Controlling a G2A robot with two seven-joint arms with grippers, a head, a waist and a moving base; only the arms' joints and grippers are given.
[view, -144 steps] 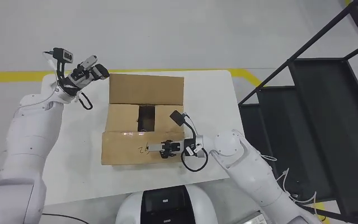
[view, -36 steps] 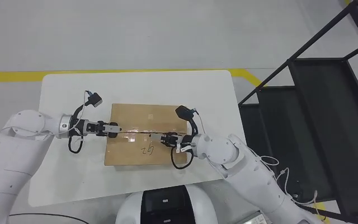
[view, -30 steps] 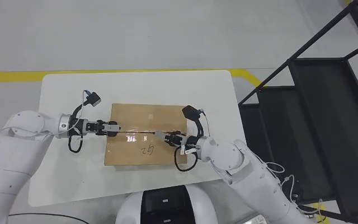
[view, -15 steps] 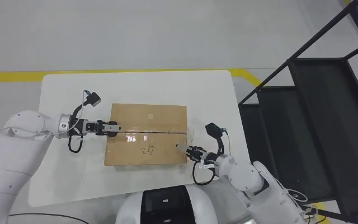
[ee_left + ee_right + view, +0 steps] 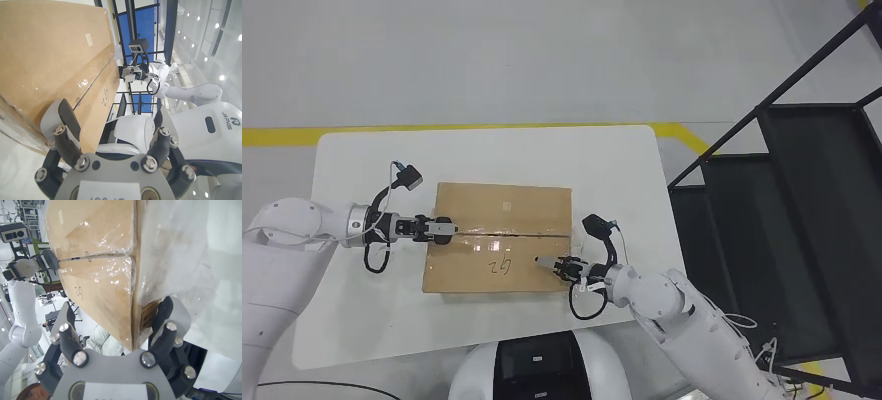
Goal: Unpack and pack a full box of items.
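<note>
**On the white table [image 5: 612, 160]: one closed box [image 5: 512, 205], two grippers at its edges**

Top view. Count: one cardboard box, one table, two grippers. The box lies flat in the centre of the frame, flaps shut. One strip of clear tape [image 5: 504, 234] runs along the middle seam, and a handwritten mark [image 5: 502, 266] sits on the lower flap. The left gripper [image 5: 442, 227] is at the box's left edge, level with the seam. The right gripper [image 5: 547, 262] is at the lower right of the box, over the flap near its right edge.

Left wrist view. The left gripper [image 5: 112, 110] has its fingers spread wide and holds nothing. One dark pad [image 5: 69, 119] sits just beside the near edge of the box [image 5: 47, 56], close to the seam's end; whether it touches, I cannot tell. The other finger is off the box, in open air. The right gripper [image 5: 125, 74] shows at the far end of the box.

Right wrist view. The right gripper [image 5: 116, 306] is also spread wide, straddling the box's edge near a corner. One finger is over the top face of the box [image 5: 98, 237], the other alongside its side wall. Neither pad clearly presses the cardboard. The tape [image 5: 113, 262] is wrinkled and glossy over the seam. The left gripper [image 5: 50, 259] is at the seam's far end, one pad against it.
</note>
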